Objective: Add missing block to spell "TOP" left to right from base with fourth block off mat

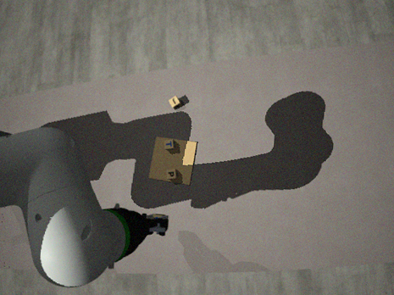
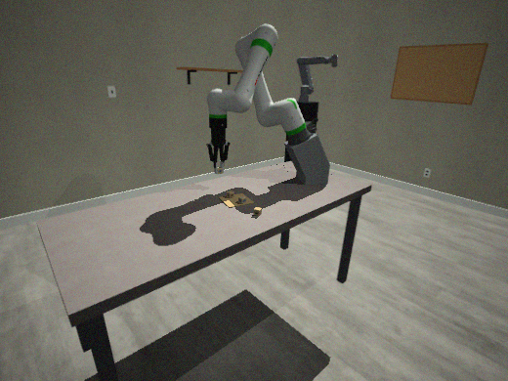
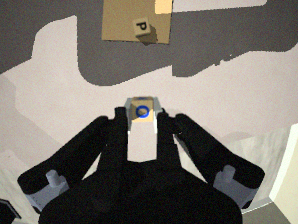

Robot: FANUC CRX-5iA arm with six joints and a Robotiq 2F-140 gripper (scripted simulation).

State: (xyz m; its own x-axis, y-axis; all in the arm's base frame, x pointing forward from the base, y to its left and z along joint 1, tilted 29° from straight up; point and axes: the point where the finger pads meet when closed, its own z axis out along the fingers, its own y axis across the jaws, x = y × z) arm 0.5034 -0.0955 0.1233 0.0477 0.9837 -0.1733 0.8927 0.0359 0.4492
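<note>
My gripper (image 1: 161, 225) (image 2: 219, 167) (image 3: 142, 105) is shut on a small wooden block with a blue O (image 3: 141, 108) on top. It holds the block in the air above the table, off the near side of the tan mat (image 1: 162, 161) (image 2: 228, 202) (image 3: 120, 16). On the mat stand the T block (image 1: 170, 144) (image 2: 240, 199) and the P block (image 1: 172, 174) (image 2: 229, 194) (image 3: 141, 27), with a gap between them. A fourth block (image 1: 175, 102) (image 2: 257, 211) lies off the mat, beyond the T block. I cannot read its letter.
The grey table (image 1: 311, 204) (image 2: 122, 254) carries the mat near its middle. The arm's base (image 2: 310, 161) stands at the table's far end, with a dark second arm (image 2: 308, 78) behind it. The arm's shadow covers most of the mat.
</note>
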